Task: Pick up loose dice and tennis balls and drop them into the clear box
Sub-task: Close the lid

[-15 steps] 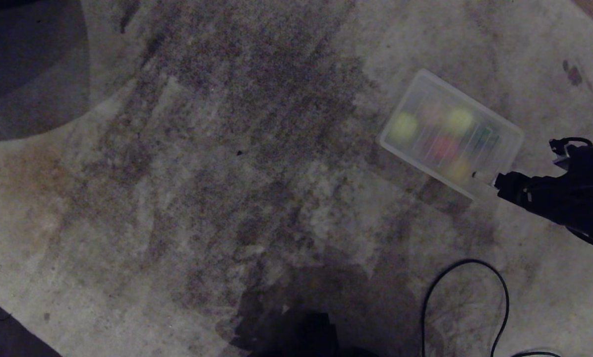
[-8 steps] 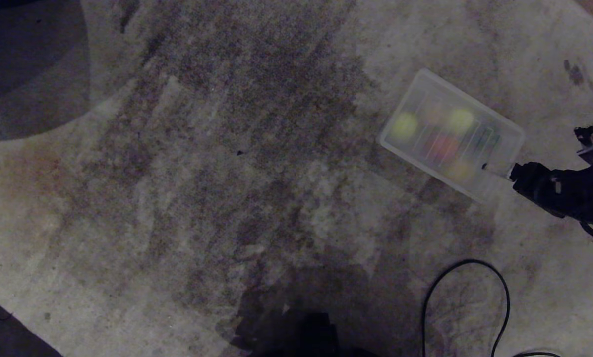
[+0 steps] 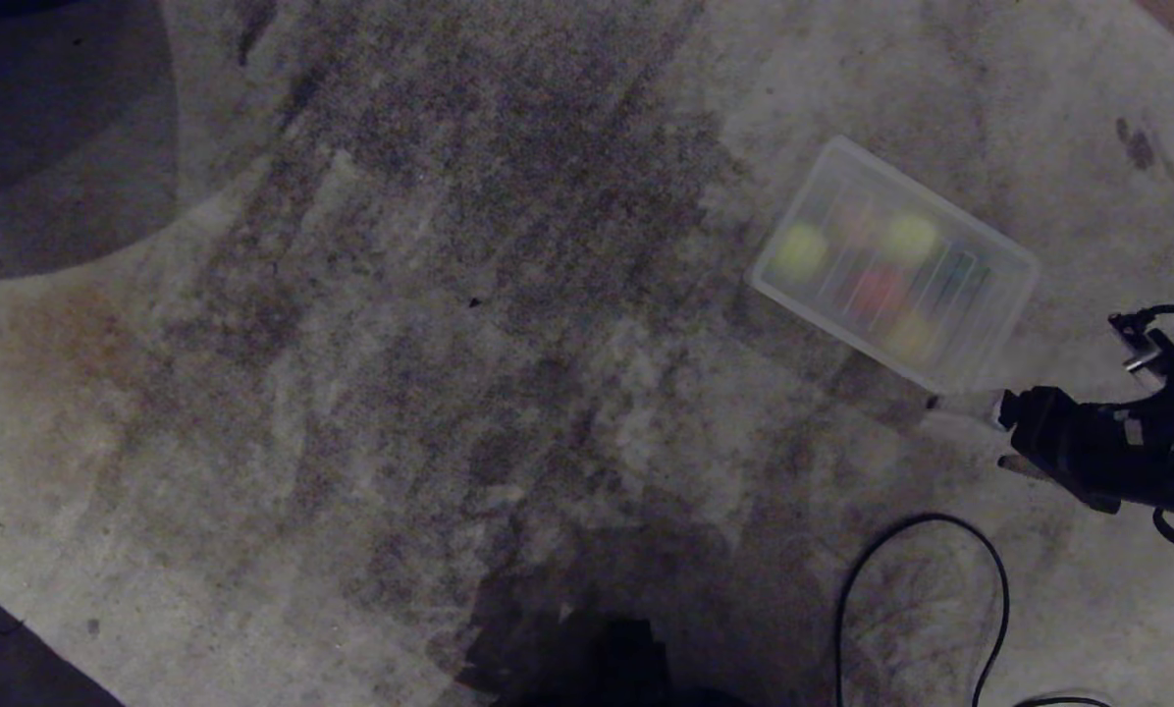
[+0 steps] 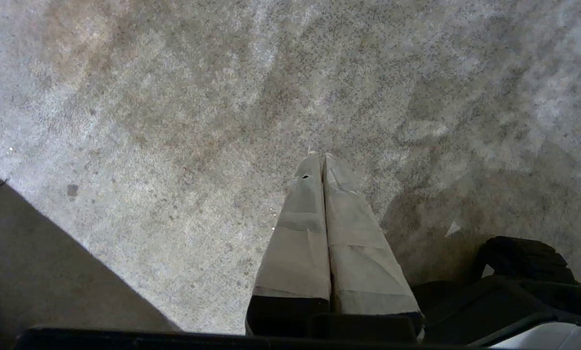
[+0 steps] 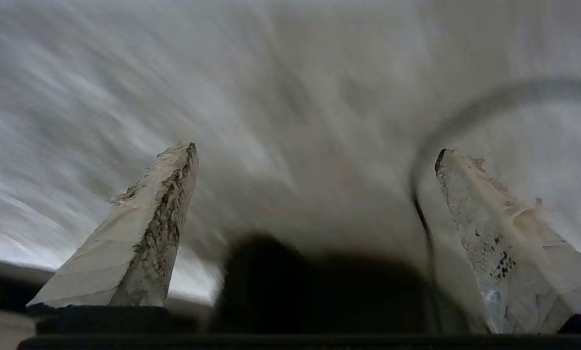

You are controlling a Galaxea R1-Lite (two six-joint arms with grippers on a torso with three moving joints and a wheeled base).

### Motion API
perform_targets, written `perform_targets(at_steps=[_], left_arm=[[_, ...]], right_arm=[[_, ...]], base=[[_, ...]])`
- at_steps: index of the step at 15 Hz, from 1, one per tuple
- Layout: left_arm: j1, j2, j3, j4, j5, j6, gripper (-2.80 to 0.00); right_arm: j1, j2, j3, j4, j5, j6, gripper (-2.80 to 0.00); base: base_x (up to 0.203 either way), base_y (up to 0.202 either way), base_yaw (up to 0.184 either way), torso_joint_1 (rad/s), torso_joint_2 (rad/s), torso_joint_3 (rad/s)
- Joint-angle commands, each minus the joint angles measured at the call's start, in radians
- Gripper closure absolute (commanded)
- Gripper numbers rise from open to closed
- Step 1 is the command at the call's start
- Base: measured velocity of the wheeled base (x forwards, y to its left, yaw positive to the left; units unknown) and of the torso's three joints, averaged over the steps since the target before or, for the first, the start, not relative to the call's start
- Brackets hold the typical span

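Right hand (image 3: 950, 417) spread wide and empty, well above stained carpet (image 3: 450, 344), just beside near corner of clear box (image 3: 980, 363); tennis balls (image 3: 800, 251) and dice (image 3: 880, 290) blurred inside. Left hand (image 4: 319, 158) pressed together, in wrist view only. No legible writing; black cable (image 3: 940, 520) near.

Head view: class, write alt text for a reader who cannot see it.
A clear box holding tennis balls and dice sits on stained carpet. The right gripper, open and empty, hangs just beside the box's near corner, above a looped black cable.
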Motion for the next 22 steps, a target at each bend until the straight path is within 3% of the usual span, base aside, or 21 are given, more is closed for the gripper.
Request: perform_targets(at_steps=[1, 5, 10, 13, 22], left_arm=[[0.000, 0.001, 0.002, 0.000, 0.001, -0.001, 0.00], [0.000, 0.001, 0.002, 0.000, 0.001, -0.001, 0.00], [0.000, 0.001, 0.002, 0.000, 0.001, -0.001, 0.00], [0.000, 0.001, 0.002, 0.000, 0.001, -0.001, 0.00], [0.000, 0.001, 0.002, 0.000, -0.001, -0.001, 0.00]], right_arm=[[0.006, 0.071, -0.001, 0.015, 0.000, -0.012, -2.80], [-0.006, 0.163, -0.054, 0.005, -0.007, -0.017, -2.80], [-0.033, 0.260, -0.106, -0.125, -0.084, -0.016, -2.80], [-0.036, 0.254, -0.107, -0.119, -0.077, 0.018, -2.80], [-0.048, 0.252, -0.138, -0.085, -0.083, -0.014, -2.80]], base=[[0.000, 0.000, 0.000, 0.000, 0.00, 0.000], [0.000, 0.000, 0.000, 0.000, 0.00, 0.000], [0.000, 0.000, 0.000, 0.000, 0.00, 0.000], [0.000, 0.000, 0.000, 0.000, 0.00, 0.000], [0.000, 0.000, 0.000, 0.000, 0.00, 0.000]])
